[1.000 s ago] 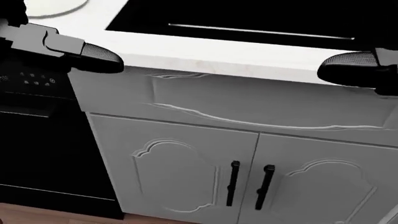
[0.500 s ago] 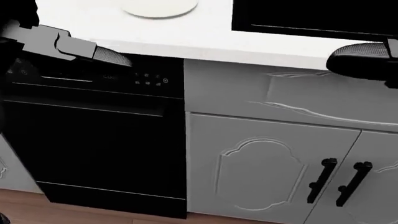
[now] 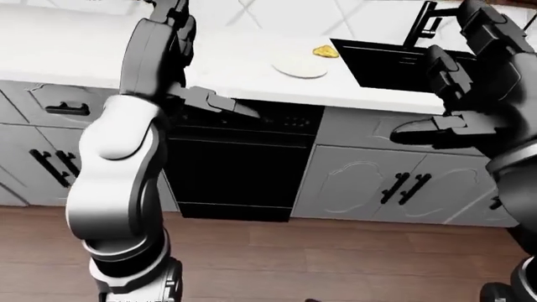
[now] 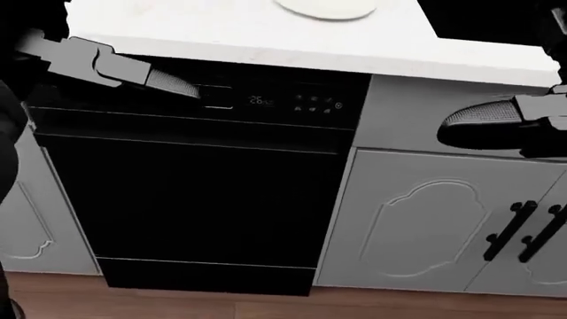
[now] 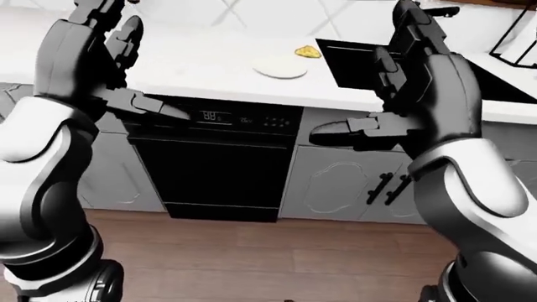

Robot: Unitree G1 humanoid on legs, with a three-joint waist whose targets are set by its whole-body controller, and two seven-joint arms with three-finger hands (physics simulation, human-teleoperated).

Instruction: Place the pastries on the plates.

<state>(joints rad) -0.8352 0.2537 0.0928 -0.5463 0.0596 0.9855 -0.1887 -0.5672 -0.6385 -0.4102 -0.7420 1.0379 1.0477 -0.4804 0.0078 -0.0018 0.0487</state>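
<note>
A white plate (image 3: 299, 65) lies on the white counter (image 3: 75, 50), just left of the black sink (image 3: 390, 66). A yellow pastry (image 3: 325, 51) rests on the counter at the plate's upper right, beside the sink's corner; whether it touches the plate I cannot tell. My left hand (image 4: 146, 74) is open and empty, held in front of the dishwasher's top edge, below and left of the plate. My right hand (image 4: 487, 119) is also open and empty, held before the grey cabinet under the sink. Only one plate and one pastry show.
A black dishwasher (image 4: 195, 199) fills the middle of the head view under the counter. Grey cabinet doors with black handles (image 4: 523, 232) flank it. A black faucet (image 3: 423, 25) stands over the sink. A wooden floor (image 3: 319, 258) lies below.
The camera has swung left: sink and cabinets slid right in the head view, and the dishwasher now sits in the middle. The right hand sits lower in the picture.
</note>
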